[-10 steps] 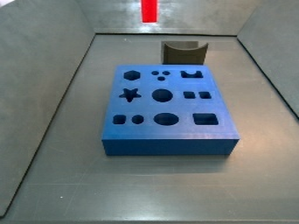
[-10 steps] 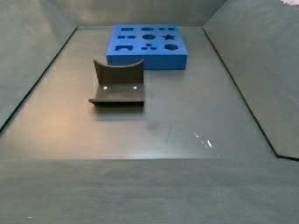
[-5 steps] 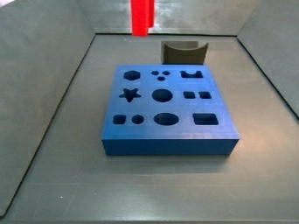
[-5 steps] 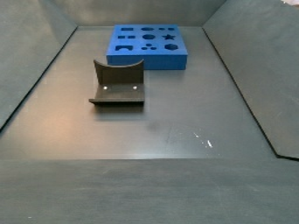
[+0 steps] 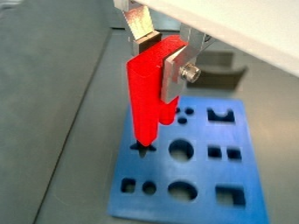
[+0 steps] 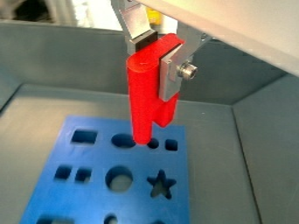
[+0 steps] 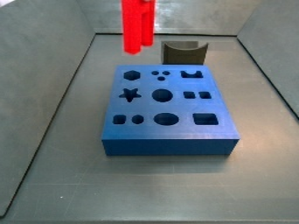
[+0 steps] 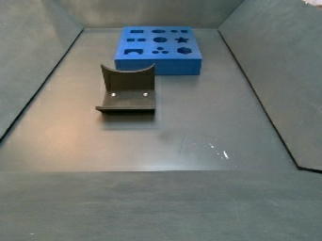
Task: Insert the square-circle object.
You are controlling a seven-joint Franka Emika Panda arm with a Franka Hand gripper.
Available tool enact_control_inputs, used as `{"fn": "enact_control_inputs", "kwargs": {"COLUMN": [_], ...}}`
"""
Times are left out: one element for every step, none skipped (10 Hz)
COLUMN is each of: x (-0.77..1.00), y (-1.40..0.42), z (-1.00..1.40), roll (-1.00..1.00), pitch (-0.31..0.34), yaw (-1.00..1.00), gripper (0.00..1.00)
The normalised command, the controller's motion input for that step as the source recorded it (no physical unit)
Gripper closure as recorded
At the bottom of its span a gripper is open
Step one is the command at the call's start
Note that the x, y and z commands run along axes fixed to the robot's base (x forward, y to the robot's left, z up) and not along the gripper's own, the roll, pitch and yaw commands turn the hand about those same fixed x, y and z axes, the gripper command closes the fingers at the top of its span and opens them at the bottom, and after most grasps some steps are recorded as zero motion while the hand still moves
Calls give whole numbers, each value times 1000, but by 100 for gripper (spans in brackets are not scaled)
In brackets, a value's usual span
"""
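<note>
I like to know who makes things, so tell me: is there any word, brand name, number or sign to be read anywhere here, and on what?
None can be read in any view.
The red square-circle object, held in the gripper: plain, no marking.
The blue block: only cut-out shapes, such as a star and circles, no lettering.
The dark grey curved block: bare.
The grey floor and walls: bare.

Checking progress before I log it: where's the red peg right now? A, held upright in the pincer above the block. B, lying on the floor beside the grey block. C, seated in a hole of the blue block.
A: the pincer clamps the red peg upright, its tip above the blue block.
</note>
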Motion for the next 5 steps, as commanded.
{"fn": "enact_control_inputs", "kwargs": {"x": [0,0,0,0,0], "y": [-614,-554,-163,0,0], "z": [-214,-206,-260,-309,-306], "roll": [53,46,33,39,39], "pitch": [0,0,0,0,0], "yaw": [-674,-731,-1000,-1000,-1000], "gripper": [100,100,100,100,100]}}
